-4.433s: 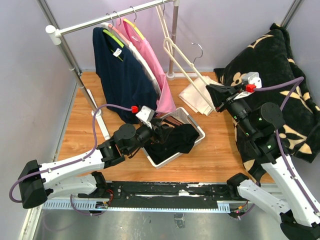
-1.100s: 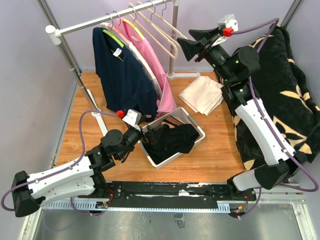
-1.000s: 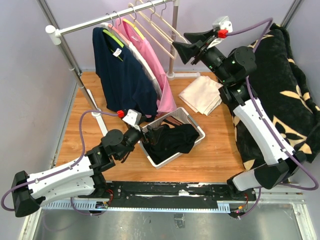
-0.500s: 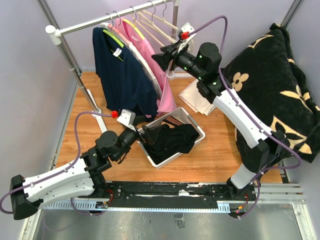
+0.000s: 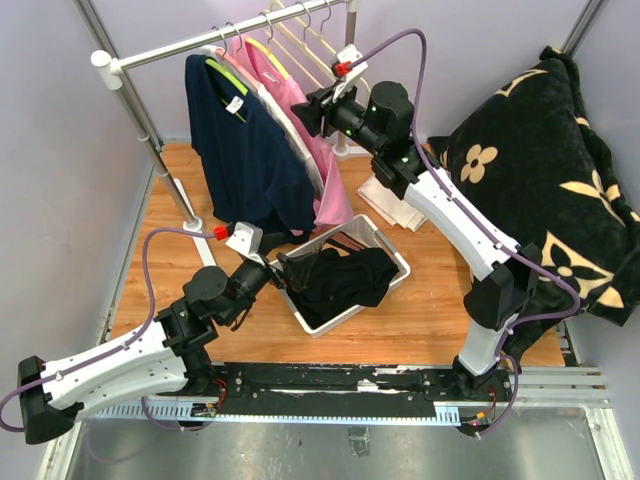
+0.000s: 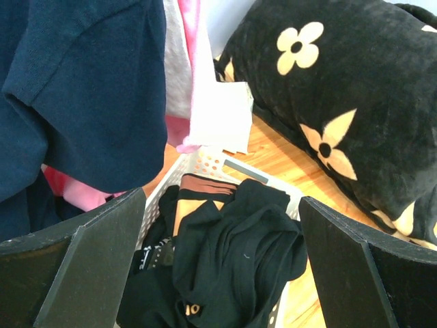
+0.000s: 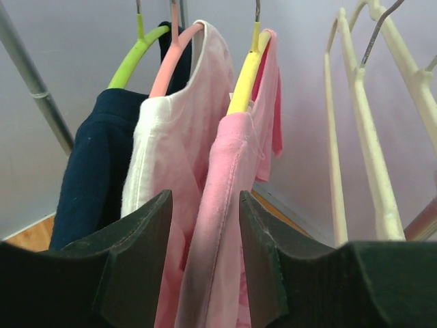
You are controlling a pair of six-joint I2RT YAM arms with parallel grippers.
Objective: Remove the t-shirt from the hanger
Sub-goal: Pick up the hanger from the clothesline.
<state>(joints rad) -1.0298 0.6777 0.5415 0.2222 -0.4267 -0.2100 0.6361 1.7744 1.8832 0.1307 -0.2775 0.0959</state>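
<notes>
The pink t-shirt [image 7: 232, 150] hangs on a yellow hanger [image 7: 247, 75] on the far rail [image 5: 220, 35], right of the white and navy shirts. The right gripper [image 7: 205, 198] is half spread, its fingers astride the shirt's shoulder without pinching it. The left gripper [image 6: 222, 198] gapes wide, holding nothing, above the near basket [image 6: 205, 160] of black clothes [image 6: 232, 253].

The right hand [image 5: 301, 112] is at the shoulder of the pink t-shirt [image 5: 322, 175], which hangs from the rail [image 5: 200, 40]. The left hand [image 5: 280, 272] hovers at the white basket [image 5: 390, 245] of dark clothes.
</notes>
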